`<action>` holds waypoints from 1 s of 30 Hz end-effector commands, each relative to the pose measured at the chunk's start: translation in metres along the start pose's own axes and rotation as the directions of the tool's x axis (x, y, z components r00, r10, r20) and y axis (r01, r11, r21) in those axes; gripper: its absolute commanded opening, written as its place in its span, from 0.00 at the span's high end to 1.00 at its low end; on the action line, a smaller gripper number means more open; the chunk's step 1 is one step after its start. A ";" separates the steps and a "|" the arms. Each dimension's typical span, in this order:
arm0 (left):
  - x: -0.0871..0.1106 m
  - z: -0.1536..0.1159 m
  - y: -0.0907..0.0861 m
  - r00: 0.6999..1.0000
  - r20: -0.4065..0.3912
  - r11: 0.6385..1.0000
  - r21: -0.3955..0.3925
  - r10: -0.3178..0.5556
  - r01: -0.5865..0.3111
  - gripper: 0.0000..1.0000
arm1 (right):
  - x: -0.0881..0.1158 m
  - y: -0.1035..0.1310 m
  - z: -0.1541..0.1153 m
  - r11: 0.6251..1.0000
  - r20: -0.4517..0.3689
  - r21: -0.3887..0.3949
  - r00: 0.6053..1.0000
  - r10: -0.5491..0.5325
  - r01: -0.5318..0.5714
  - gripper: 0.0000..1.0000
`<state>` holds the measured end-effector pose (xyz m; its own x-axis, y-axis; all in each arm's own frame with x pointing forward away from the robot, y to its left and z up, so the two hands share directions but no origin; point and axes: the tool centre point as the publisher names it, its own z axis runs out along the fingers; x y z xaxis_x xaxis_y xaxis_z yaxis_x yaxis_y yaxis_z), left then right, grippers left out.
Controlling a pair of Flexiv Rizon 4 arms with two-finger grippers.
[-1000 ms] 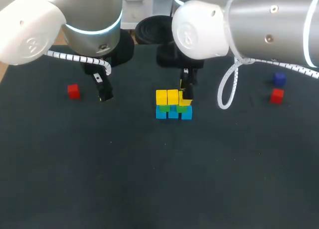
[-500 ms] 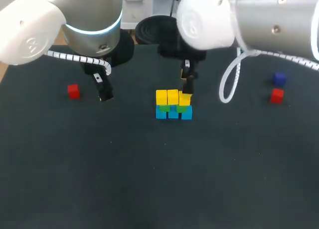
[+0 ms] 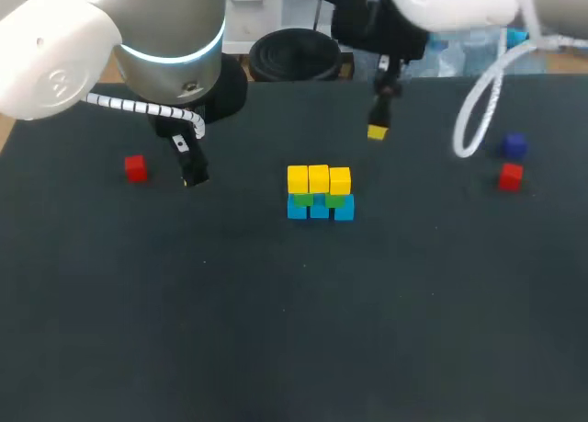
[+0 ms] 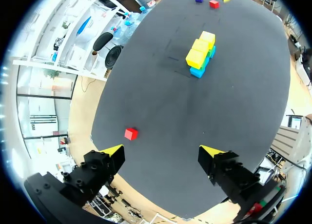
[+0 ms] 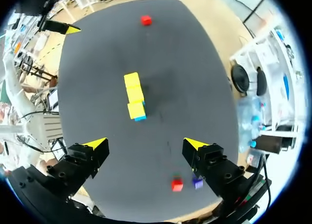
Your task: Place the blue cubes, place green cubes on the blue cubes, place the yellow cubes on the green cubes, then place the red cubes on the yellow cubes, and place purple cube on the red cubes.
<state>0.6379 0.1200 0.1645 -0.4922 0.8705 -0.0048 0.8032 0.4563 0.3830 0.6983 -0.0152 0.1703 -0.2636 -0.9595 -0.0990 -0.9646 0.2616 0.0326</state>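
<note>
Three yellow cubes (image 3: 318, 177) are sitting on green cubes (image 3: 301, 199) over blue cubes (image 3: 319, 210) in the middle of the head view. One red cube (image 3: 136, 168) is lying off to the left, and another red cube (image 3: 511, 176) is lying near the purple cube (image 3: 514, 145) at the right.

Left wrist view: the left gripper (image 4: 163, 151) is holding its fingers wide apart, with a red cube just ahead.

Right wrist view: the right gripper (image 5: 145, 144) is likewise gaping, with the yellow cubes ahead of it.
</note>
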 end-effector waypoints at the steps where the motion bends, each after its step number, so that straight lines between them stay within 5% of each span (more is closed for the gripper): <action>1: 0.000 0.000 0.001 1.000 0.000 1.000 0.001 0.002 -0.002 0.00 | 0.033 0.015 -0.013 0.986 0.068 0.162 0.997 0.031 -0.042 0.00; 18: 0.000 0.000 0.001 1.000 0.000 1.000 0.001 0.002 -0.002 0.00 | 0.158 -0.013 0.010 0.883 0.104 0.322 0.940 0.324 -0.340 0.00; 30: 0.000 0.000 0.001 1.000 0.000 1.000 0.001 0.002 -0.002 0.00 | 0.217 -0.029 0.055 0.848 0.103 0.275 0.891 0.443 -0.453 0.00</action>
<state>0.6379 0.1200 0.1645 -0.4922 0.8705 -0.0048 0.8032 0.4562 0.3831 0.6702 -0.2187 0.1061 -0.6852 -0.7254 -0.0656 -0.7084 0.6847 -0.1714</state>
